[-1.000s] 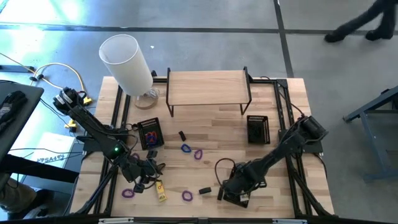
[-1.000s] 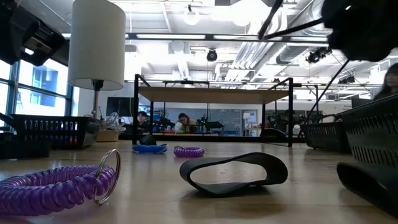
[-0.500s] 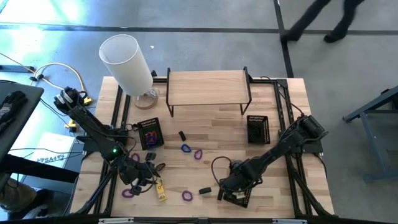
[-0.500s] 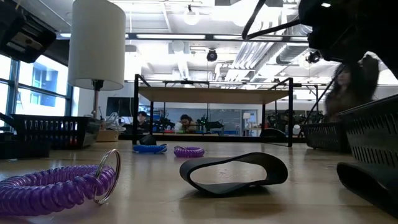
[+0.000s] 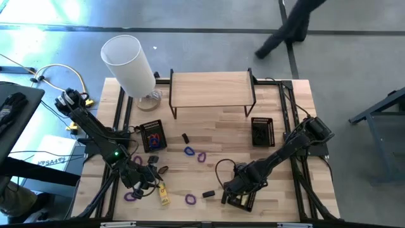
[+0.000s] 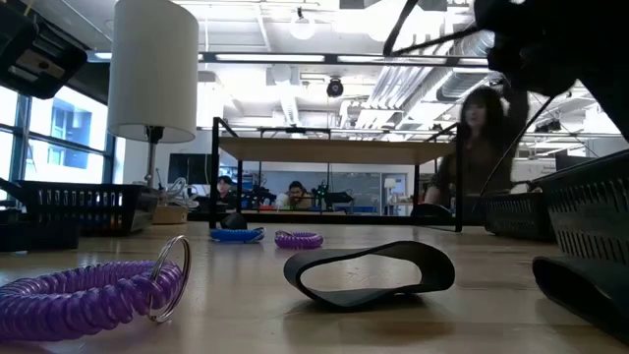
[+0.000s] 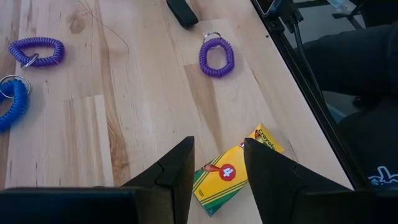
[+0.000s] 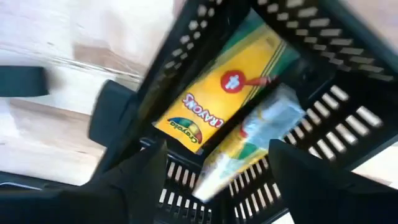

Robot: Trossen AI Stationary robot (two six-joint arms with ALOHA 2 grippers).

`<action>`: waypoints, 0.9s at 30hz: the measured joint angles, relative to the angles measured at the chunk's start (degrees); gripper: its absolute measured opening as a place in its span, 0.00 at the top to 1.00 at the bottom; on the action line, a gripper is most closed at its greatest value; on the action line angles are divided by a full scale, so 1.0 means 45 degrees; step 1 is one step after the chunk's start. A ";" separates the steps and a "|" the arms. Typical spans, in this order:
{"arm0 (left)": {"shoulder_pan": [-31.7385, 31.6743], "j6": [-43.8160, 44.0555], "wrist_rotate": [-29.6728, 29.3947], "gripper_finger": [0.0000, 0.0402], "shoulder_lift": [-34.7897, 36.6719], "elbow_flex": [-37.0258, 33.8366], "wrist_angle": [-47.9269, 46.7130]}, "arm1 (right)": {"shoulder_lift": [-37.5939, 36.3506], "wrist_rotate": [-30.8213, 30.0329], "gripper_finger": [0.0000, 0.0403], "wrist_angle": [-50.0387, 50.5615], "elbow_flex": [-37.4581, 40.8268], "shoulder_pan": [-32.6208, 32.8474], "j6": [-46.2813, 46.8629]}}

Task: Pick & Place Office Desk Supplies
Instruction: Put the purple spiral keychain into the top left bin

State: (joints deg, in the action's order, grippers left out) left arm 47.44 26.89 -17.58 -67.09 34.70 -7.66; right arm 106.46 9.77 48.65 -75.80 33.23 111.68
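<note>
My right gripper (image 5: 235, 193) hangs open, pointing down over a black mesh tray (image 5: 244, 202) at the near edge. Inside the tray lies a yellow crayon box (image 8: 217, 102), flat beside a paler packet (image 8: 264, 127), between and below the spread fingers. My left gripper (image 5: 147, 177) is open at the near left, just above a second yellow crayon box (image 7: 229, 175) that lies flat on the table. Purple coil loops (image 5: 190, 199) (image 5: 130, 196) (image 5: 202, 156), a blue loop (image 5: 189, 151) and small black blocks (image 5: 208, 194) (image 5: 185, 137) are scattered on the wood.
A tall white cylinder (image 5: 130, 63) stands at the far left. A wooden shelf (image 5: 212, 88) runs along the far edge. Two more mesh trays (image 5: 152, 135) (image 5: 262, 131) sit mid-table. A flat black loop (image 6: 369, 270) lies near the low camera. A person walks beyond the far edge.
My right gripper has turned a little above the near tray without leaving it. Beyond the table's far edge a person has walked toward the left.
</note>
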 joint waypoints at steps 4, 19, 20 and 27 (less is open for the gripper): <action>0.0000 0.0026 -0.0005 0.67 0.0000 0.0000 0.0008 | -0.0616 -0.1113 0.31 0.0285 -0.0001 0.0004 -0.0390; -0.0043 0.0780 0.0937 0.67 0.0019 0.0000 -0.0223 | -0.2065 -0.8005 0.31 0.0293 0.0003 -0.0319 -0.7059; -0.0104 0.1010 0.1050 0.67 0.0019 0.0005 -0.0249 | -0.2063 -0.8458 0.31 0.0283 0.0002 -0.0377 -0.7590; -0.0593 0.3561 0.2565 0.67 0.0029 0.0024 -0.1528 | -0.1948 -0.9893 0.31 -0.0166 -0.0002 -0.0811 -1.0527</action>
State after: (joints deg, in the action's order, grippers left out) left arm 44.77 42.92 -6.04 -66.96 34.81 -14.53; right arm 97.69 -34.75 47.91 -75.81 29.58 64.30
